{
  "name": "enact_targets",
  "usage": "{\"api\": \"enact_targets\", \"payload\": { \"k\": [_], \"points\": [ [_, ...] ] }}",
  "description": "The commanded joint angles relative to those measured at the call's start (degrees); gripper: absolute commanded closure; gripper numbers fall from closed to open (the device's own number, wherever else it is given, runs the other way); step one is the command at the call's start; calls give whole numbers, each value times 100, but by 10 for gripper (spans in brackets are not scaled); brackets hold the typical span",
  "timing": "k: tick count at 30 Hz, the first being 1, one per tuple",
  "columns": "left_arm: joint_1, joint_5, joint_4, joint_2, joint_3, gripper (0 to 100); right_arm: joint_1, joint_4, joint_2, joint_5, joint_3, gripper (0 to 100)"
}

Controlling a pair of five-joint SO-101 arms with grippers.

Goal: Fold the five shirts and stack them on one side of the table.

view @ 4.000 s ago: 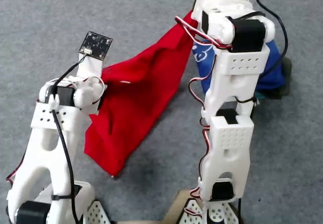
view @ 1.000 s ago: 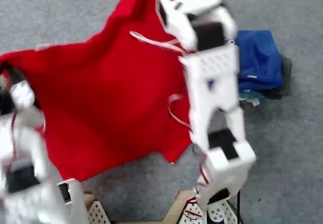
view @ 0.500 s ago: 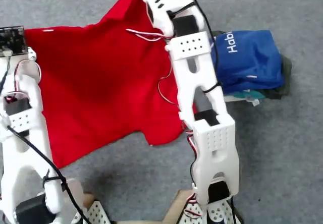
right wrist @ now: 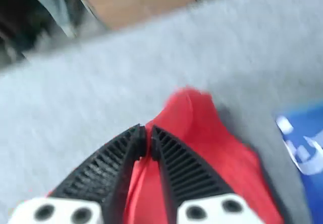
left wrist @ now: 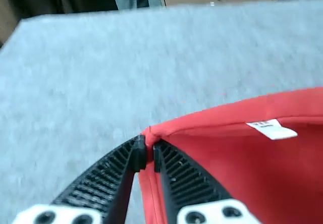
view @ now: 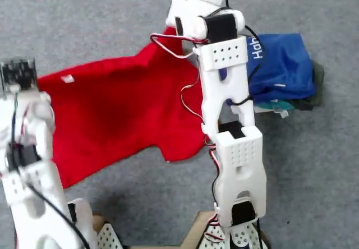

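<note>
Red shirt [view: 112, 114] across grey table [view: 101, 24], corners tight inside closed left claw [left wrist: 145, 151] and right claw [right wrist: 147, 135], blue shirt [view: 286, 69] alongside.

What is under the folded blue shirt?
Under the blue shirt, a dark edge and a light strip peek out; how many folded pieces lie beneath is covered.

My left gripper [left wrist: 145, 153] pinches the red shirt [left wrist: 237, 158] edge above the grey table [left wrist: 126, 67]; white label [left wrist: 271, 129] visible.
</note>
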Motion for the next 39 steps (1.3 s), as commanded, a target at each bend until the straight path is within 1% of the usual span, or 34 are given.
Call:
{"api": "enact_targets", "payload": {
  "k": [1,4,7,11,12,15,17,21,23,28,31,33,37,39],
  "points": [
    [-40,-62,835,-1512,418,971,97,879,-92,176,-400,985],
    [-40,-26,888,-2268,866,971,229,835,-119,185,-611,985],
    [-66,-26,712,-2840,901,971,185,835,-233,141,-1112,985],
    [-66,-53,607,-3587,497,971,-44,738,-602,132,-2062,985],
    [-66,-53,615,-3736,365,971,-97,633,-796,123,-2026,985],
    [-75,-62,624,-4123,-4,971,-132,308,-1543,-237,-1877,985],
    [-251,-62,624,-4299,-215,971,-132,53,-1974,-281,-1877,985],
    [-637,-26,633,-4413,-646,971,-132,-378,-2695,-255,-1868,985],
    [-760,-26,782,-4422,-919,971,-132,-475,-2958,-255,-1868,985],
    [-725,-18,1468,-4422,-1842,971,-141,-563,-3530,-255,-1877,985],
    [-725,-18,1837,-4422,-2466,971,-141,-615,-3890,-62,-1868,985],
    [-725,-18,2066,-4422,-2818,971,-141,-844,-4119,35,-1868,985],
    [-725,9,2215,-4387,-3099,971,-141,-1336,-4303,308,-1789,985],
    [-725,211,2215,-4387,-3099,971,-141,-1582,-4312,343,-1578,985]
  ]
}}
